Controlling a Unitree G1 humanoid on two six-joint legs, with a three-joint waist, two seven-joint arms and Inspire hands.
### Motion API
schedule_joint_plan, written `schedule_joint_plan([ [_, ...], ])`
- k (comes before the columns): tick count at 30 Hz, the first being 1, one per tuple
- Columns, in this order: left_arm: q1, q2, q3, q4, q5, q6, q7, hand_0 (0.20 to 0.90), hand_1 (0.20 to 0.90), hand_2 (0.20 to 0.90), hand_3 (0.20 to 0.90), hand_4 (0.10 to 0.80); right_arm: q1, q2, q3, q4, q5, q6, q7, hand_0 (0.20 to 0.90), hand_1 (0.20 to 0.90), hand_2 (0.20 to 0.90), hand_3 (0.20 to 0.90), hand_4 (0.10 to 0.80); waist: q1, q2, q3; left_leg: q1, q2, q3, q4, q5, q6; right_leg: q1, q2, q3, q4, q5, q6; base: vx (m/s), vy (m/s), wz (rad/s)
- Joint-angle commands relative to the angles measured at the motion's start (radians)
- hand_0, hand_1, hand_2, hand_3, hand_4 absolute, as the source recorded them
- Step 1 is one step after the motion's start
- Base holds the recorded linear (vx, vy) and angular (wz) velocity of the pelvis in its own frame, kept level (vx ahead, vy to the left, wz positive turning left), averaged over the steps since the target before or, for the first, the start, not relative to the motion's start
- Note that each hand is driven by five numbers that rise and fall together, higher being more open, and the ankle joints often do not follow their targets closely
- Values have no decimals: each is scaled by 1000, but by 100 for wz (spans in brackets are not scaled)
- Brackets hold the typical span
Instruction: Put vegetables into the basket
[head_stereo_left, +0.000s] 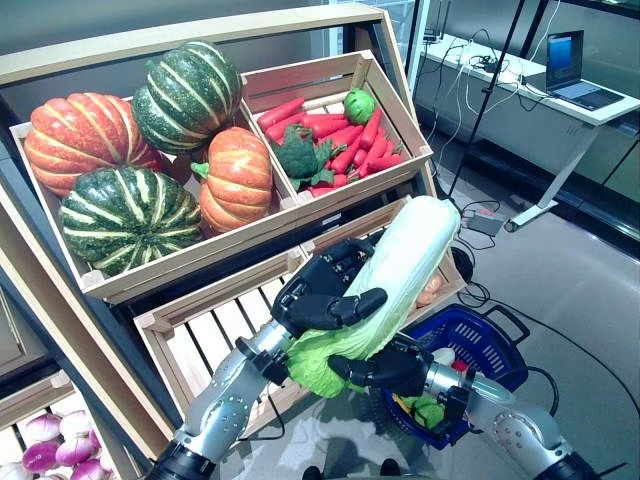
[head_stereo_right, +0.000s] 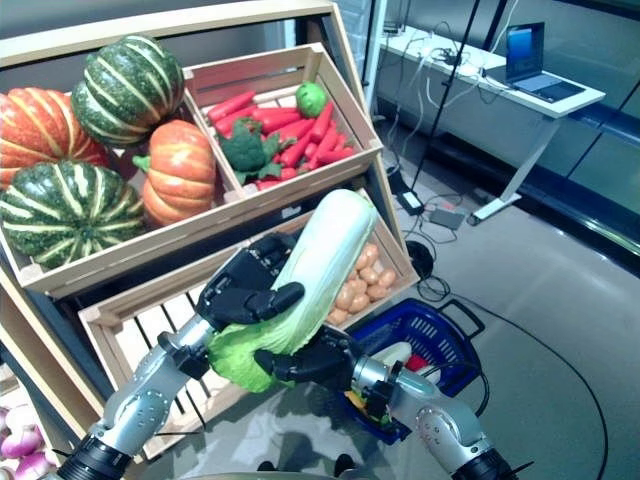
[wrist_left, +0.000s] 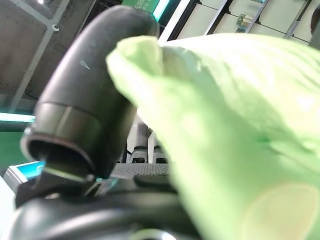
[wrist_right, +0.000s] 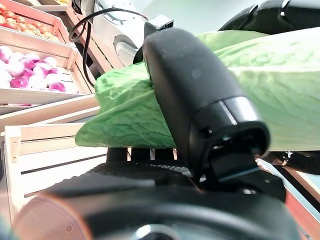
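long napa cabbage (head_stereo_left: 400, 270), white stalk up, green leaves down, gripped by both left hand (head_stereo_left: 325, 292) and right hand (head_stereo_left: 385, 368). blue basket (head_stereo_left: 490, 345) sits on grey floor just right of it; wooden produce shelf (head_stereo_left: 200, 262) behind, desk with laptop (head_stereo_left: 575, 70) farther back.

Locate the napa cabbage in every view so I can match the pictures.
Left eye view: napa cabbage at centre, held by left hand and right hand.
Right eye view: centre.
Left wrist view: fills the right side.
Right wrist view: behind the thumb.
Shared landmark: blue basket, in the eye views only.
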Motion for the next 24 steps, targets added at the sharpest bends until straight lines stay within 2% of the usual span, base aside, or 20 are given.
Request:
schedule_joint_plan([
  [1,-134,-26,3,-72,-32,-71,-49,900,900,900,900,800,-99,53,-16,-79,83,-71,62,300,300,300,300,400,23,-28,-65,3,16,-12,2,-67,-45,42,-75,-28,2,-9,71,0,0,0],
  [8,-129,9,48,-68,11,-105,-27,900,900,900,900,800,-88,47,-42,-68,107,-84,38,300,300,300,300,400,27,-27,-65,0,17,-14,2,-64,-46,42,-75,-31,2,-8,71,0,0,0],
  [17,-106,16,181,-77,60,-165,17,900,900,900,900,800,-50,68,-167,-46,126,-150,-39,300,300,300,300,400,24,-28,-61,0,19,-18,2,-65,-48,43,-76,-36,2,-12,70,0,0,0],
  [24,-85,39,276,-77,159,-172,44,900,900,900,900,800,-20,79,-272,-36,109,-176,-68,300,300,300,300,400,16,-27,-60,0,19,-18,2,-66,-49,43,-77,-35,2,-15,71,0,0,0],
])
